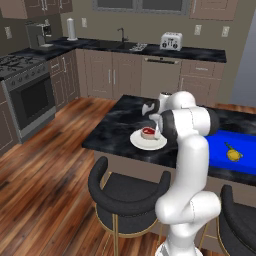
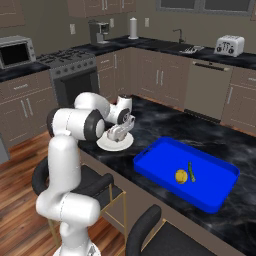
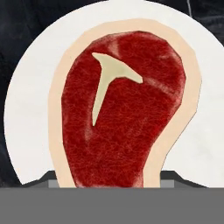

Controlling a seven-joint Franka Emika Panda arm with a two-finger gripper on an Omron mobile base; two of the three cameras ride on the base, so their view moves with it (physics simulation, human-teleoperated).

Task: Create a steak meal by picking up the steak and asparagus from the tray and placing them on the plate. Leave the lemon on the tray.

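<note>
The red-pink raw steak with a pale fatty rim and a T-shaped bone mark [image 3: 122, 113] is seen lying on the round white plate [image 3: 30, 109], which is set on the dark marbled stone counter [image 1: 115, 125] near its front edge. In the hand view the meat is framed by the plate's white surface on both sides. The two-finger gripper [image 2: 119, 133] is held low over the plate, just above the steak [image 1: 148, 132]; whether its fingers are clenched on the meat or released cannot be told. Well apart from the plate [image 2: 129, 143], the bright blue rectangular tray [image 2: 210, 200] is seen on the same counter, with the small yellow lemon [image 2: 181, 175] and the thin dark green asparagus stalk [image 2: 190, 171] lying just beside each other inside it.
</note>
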